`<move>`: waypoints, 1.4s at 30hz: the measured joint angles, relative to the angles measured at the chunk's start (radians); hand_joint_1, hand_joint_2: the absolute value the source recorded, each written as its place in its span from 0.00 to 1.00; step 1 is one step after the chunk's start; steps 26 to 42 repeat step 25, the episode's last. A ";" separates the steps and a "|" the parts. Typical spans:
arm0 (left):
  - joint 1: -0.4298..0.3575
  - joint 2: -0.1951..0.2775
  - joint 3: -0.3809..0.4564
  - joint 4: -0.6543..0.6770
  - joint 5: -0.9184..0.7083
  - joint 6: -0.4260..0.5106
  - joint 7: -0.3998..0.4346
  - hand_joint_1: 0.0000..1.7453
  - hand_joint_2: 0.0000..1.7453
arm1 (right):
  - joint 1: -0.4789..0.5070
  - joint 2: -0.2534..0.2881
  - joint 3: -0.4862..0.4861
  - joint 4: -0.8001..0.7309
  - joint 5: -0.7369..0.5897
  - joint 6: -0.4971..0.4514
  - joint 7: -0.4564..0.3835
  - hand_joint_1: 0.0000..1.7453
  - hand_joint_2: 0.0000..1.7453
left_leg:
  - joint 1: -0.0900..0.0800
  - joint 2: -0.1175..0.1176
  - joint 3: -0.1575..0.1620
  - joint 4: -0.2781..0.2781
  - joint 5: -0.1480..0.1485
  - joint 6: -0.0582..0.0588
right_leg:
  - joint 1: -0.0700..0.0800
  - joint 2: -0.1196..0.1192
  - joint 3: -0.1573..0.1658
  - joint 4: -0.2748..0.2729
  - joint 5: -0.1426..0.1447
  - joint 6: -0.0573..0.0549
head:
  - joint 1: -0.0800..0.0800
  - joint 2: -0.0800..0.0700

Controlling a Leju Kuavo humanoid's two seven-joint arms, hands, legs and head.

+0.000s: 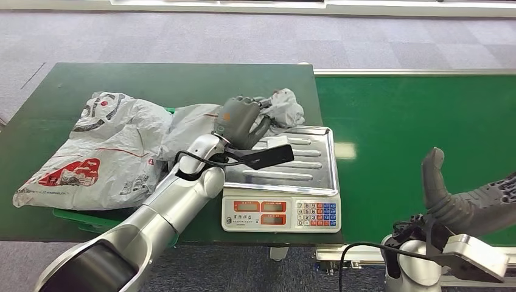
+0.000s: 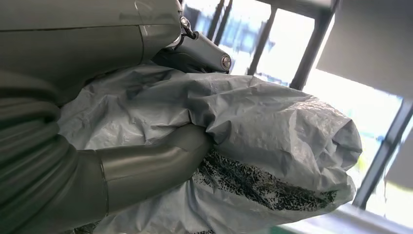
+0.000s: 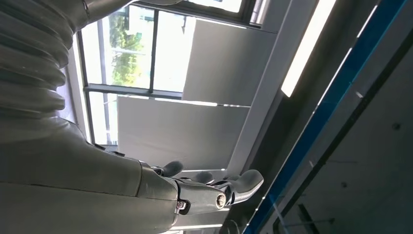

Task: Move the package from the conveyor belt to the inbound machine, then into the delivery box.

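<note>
The belt (image 1: 420, 128) ran green across the right, next to a darker table (image 1: 152, 79). On the table lay a big printed bag (image 1: 103, 152) over a green bin (image 1: 79, 219), the likely delivery box. The scale (image 1: 283, 182), serving as the inbound machine, stood at the table's edge. The grey package (image 1: 277, 109) lay bunched at the scale's far-left corner, gripped by the left hand (image 1: 238, 118), thumb pressed into it. The right hand (image 1: 462, 201) was low beside the belt, fingers spread, holding nothing. The weighing step seemed in hand; next the package needed carrying left to the bin.
</note>
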 joint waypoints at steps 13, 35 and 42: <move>-0.059 0.225 0.320 -0.205 -0.389 -0.063 0.394 1.00 1.00 | 0.046 0.000 -0.032 0.008 0.005 0.019 0.000 0.00 1.00 | 0.001 0.003 0.001 -0.002 0.003 -0.004 | 0.001 0.002 -0.001 0.001 0.000 -0.003 | 0.000 0.000; -0.070 0.318 0.524 0.090 -0.297 -0.410 0.366 0.62 1.00 | 0.010 0.000 -0.045 0.083 0.009 0.082 0.002 0.00 1.00 | 0.001 0.002 0.001 -0.002 0.004 -0.004 | 0.001 0.003 -0.001 0.001 0.001 -0.004 | 0.000 0.000; -0.070 0.318 0.524 0.090 -0.297 -0.410 0.366 0.62 1.00 | 0.010 0.000 -0.045 0.083 0.009 0.082 0.002 0.00 1.00 | 0.001 0.002 0.001 -0.002 0.004 -0.004 | 0.001 0.003 -0.001 0.001 0.001 -0.004 | 0.000 0.000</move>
